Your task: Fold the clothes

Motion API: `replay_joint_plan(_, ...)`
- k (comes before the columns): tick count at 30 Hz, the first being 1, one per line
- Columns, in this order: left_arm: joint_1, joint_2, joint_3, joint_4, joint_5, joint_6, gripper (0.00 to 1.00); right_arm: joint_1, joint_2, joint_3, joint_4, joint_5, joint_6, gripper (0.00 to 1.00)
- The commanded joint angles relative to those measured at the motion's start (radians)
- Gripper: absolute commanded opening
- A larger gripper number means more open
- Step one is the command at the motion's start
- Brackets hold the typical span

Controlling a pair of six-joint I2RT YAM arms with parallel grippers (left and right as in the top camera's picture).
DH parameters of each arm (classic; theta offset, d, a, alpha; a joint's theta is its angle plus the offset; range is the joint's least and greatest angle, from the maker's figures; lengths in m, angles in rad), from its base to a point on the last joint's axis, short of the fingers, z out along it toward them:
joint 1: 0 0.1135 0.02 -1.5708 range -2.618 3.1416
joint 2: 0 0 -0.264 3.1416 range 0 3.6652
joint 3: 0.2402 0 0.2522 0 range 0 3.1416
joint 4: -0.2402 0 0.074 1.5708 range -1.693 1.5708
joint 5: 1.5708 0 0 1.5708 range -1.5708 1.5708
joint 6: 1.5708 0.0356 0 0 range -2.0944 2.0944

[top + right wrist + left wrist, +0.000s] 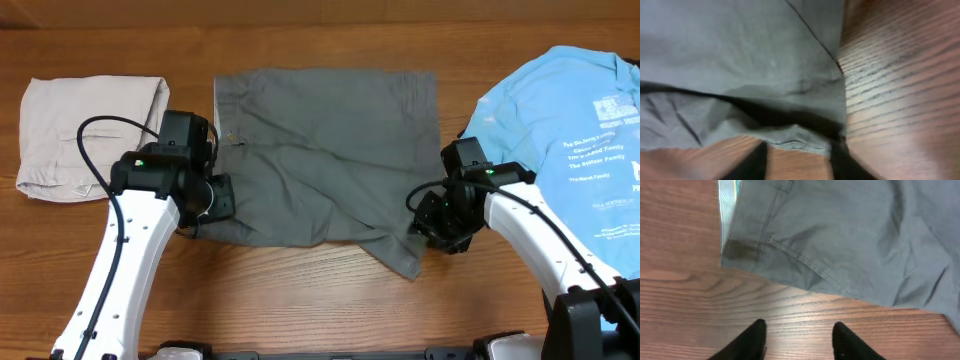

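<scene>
The dark grey shorts (320,150) lie spread flat in the middle of the table, with one lower corner trailing toward the front right. My left gripper (212,198) is at their lower left edge. In the left wrist view it (799,330) stands open over bare wood, the shorts (850,240) just beyond its tips. My right gripper (432,225) is at the lower right corner. Seen from the right wrist, it (799,152) is open, and a raised fold of the shorts (740,60) ends right at its fingertips (759,159) with wood between them.
Folded pale beige shorts (90,135) lie at the far left, close behind the left arm. A light blue T-shirt (570,130) with white print covers the right side, under the right arm. The wooden table (300,290) shows in front of the shorts.
</scene>
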Motion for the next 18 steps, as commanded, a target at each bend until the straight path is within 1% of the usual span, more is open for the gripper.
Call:
replay_joint_plan(1, -0.002, 0.037, -0.032, 0.001, -0.008, -0.022, 0.49, -0.002, -0.001, -0.011, -0.017, 0.043, 0.043, 0.61)
replay_joint_plan(3, -0.002, 0.058, -0.04, -0.004, -0.008, -0.021, 0.5, -0.002, -0.001, -0.02, -0.029, 0.07, 0.073, 0.61)
replay_joint_plan(7, -0.002, 0.103, -0.045, -0.001, -0.007, -0.022, 0.49, -0.002, 0.0, -0.061, 0.032, 0.056, 0.074, 0.61)
replay_joint_plan(13, -0.002, 0.132, -0.045, 0.003, -0.007, -0.022, 0.49, -0.002, 0.0, -0.108, 0.046, 0.021, 0.069, 0.6)
replay_joint_plan(18, -0.002, 0.132, -0.045, 0.003, -0.008, -0.022, 0.5, -0.002, 0.0, -0.165, 0.072, -0.076, 0.062, 0.57)
